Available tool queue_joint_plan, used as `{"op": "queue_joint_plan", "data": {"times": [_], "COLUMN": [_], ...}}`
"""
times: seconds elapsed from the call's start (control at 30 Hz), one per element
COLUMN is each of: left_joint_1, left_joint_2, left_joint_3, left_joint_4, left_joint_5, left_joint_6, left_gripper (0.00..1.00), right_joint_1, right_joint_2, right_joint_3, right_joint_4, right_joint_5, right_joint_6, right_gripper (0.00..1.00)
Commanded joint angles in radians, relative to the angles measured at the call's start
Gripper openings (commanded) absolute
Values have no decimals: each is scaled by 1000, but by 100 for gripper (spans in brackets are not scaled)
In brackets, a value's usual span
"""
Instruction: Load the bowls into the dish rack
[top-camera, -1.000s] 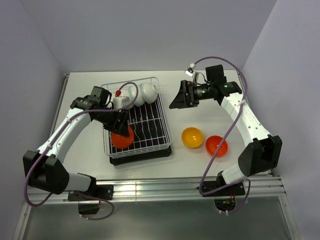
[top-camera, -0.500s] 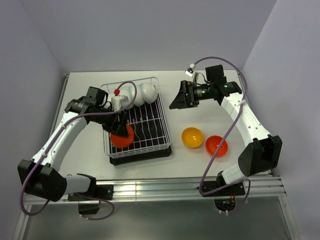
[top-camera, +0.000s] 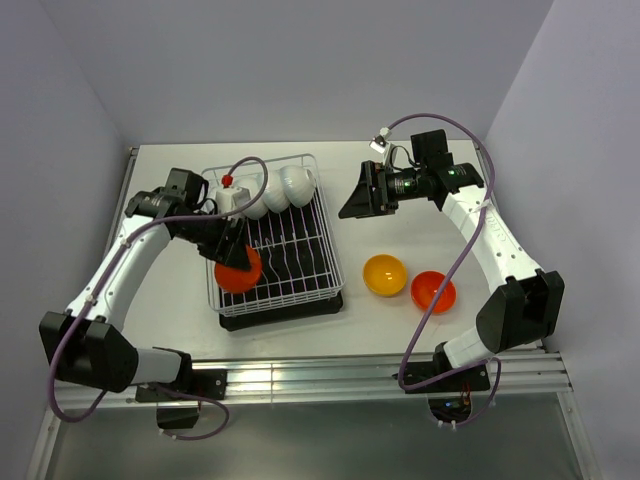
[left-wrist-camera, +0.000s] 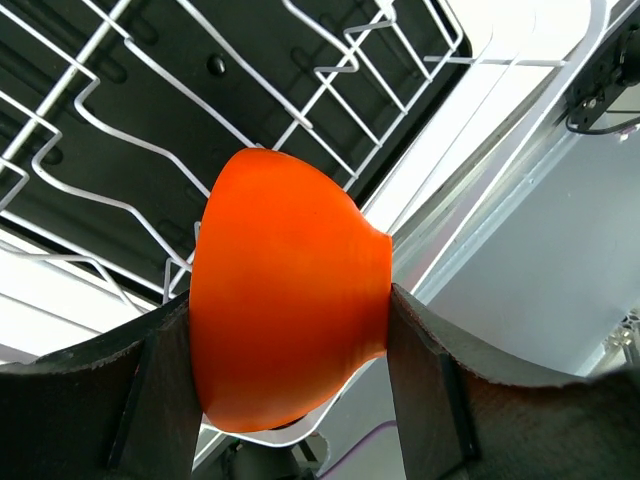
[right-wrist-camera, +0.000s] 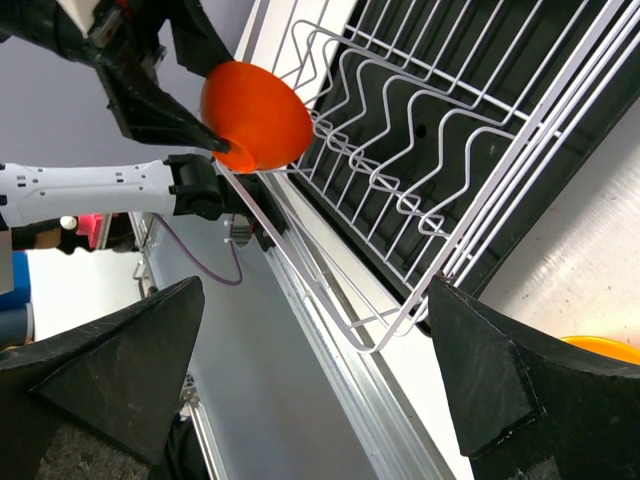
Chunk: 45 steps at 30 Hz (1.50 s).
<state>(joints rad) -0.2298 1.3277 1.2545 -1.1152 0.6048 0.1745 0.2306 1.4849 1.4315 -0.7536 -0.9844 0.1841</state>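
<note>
My left gripper (top-camera: 233, 258) is clamped on a red-orange bowl (top-camera: 239, 272), one finger pressed against each side of it, as my left wrist camera shows up close (left-wrist-camera: 290, 330). I hold that bowl tipped on its side at the near left corner of the dish rack (top-camera: 322, 240), over the white wires (whether it touches them I cannot tell). At the rack's far end a row of white bowls (top-camera: 276, 190) stands on edge between the prongs. My right gripper (top-camera: 352, 200) hangs over the table (top-camera: 180, 300) just to the right of the rack, its jaws spread wide with nothing between them. Two bowls sit open side up on the table to the rack's right: a yellow-orange bowl (top-camera: 384, 274) and, just beside it and nearer my right base, a second red-orange bowl (top-camera: 433, 291).
</note>
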Motion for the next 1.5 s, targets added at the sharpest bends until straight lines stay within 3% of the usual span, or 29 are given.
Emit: {"op": "queue_joint_plan", "data": {"times": [0.0, 0.2, 0.53, 0.83, 1.23, 1.47], "left_joint_1": [1, 1, 0, -6, -16, -14], "left_joint_2": [17, 54, 103, 119, 97, 77], "left_joint_3": [37, 37, 36, 22, 19, 39], "left_joint_4": [-9, -9, -11, 3, 24, 66], "left_joint_5": [20, 1, -30, -74, -103, -215], "left_joint_6": [20, 20, 33, 29, 19, -18], "left_gripper": [14, 22, 63, 78, 84, 85], "right_joint_1": [-1, -1, -1, -1, -2, -1], "right_joint_2": [-17, -11, -6, -3, -5, -14], "right_joint_3": [10, 15, 15, 21, 21, 24], "right_joint_4": [-4, -12, -16, -18, -27, -39], "right_joint_5": [-14, -16, -17, -14, -4, 10], "right_joint_6": [-20, -26, -34, -31, -40, -54], "right_gripper": [100, 100, 100, 100, 100, 100]}}
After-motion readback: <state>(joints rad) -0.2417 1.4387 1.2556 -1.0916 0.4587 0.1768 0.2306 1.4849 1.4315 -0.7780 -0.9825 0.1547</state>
